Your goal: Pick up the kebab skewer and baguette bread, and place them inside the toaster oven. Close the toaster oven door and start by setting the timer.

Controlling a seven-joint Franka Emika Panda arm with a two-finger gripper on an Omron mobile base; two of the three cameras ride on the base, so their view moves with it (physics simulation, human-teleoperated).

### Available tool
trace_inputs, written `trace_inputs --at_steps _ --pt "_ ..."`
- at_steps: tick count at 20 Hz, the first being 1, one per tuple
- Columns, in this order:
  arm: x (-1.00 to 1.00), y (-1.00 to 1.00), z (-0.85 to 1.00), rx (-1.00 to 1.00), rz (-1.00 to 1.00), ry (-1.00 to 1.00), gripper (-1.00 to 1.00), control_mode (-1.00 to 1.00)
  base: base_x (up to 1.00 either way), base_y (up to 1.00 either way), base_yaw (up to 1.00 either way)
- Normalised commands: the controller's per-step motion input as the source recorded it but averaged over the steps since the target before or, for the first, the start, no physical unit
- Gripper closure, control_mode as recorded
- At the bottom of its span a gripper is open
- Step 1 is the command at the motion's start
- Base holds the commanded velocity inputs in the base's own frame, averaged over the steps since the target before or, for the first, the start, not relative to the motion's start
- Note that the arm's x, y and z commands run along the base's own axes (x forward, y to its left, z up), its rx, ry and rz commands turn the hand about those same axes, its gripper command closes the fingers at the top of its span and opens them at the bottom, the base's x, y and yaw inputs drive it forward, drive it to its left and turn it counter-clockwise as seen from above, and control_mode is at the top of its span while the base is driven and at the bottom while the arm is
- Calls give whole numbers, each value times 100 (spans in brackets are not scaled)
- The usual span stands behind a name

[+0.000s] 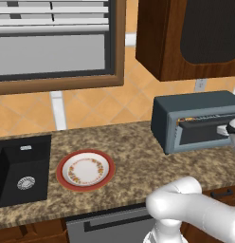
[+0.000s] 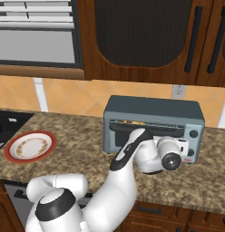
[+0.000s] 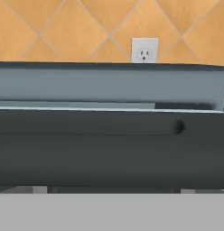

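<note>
Left base view: one toaster oven (image 1: 185, 118) on the bench (image 1: 133, 156), right of centre, against the tiled wall. Its door (image 1: 204, 130) is nearly up, a narrow gap left along the top edge. One red-rimmed plate (image 1: 85, 171), nothing on it, well left of the oven. One black sink (image 1: 22, 173) at the far left, cut off by the frame edge. One dark wall cabinet (image 1: 185, 38) above the oven, one window (image 1: 55, 42) above the sink. My wrist is cut off at the right edge, so I can't see the claw here.

Right base view: same single oven (image 2: 153, 108), two knobs (image 2: 193, 134) on its right panel. Through the gap above the door (image 2: 146, 131) I see small yellow and reddish bits inside; too small to say which is baguette and which is skewer. My hand sits right in front of the door and hides the middle of it. The fingertips are behind the hand, so I cannot tell from here how wide the claw stands or whether it touches anything. Same plate (image 2: 30, 146) at the left, bare. One wall outlet (image 2: 178, 91) above the oven.

Hand view: door's dark handle bar (image 3: 86, 127) runs across, very close, with dark glass below and the oven's blue-grey top (image 3: 109, 83) above. One outlet (image 3: 144, 50) on the orange tiles. Claw tips not distinguishable; nothing seen held.
</note>
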Motion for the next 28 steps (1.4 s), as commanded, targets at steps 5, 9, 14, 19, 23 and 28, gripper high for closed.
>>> trace_inputs --at_steps 5,9,14,19,23,28 --pt "34 14 0 0 0 0 -100 -100 0 0 0" --pt "27 8 0 0 0 0 -100 -100 0 0 0" --pt "22 8 0 0 0 0 -100 -100 0 0 0" --pt "-13 0 -5 0 0 0 -100 -100 0 0 0" --pt "-32 0 -5 0 0 0 -100 -100 0 0 0" --pt "-31 -18 0 0 0 0 -100 -100 0 0 0"
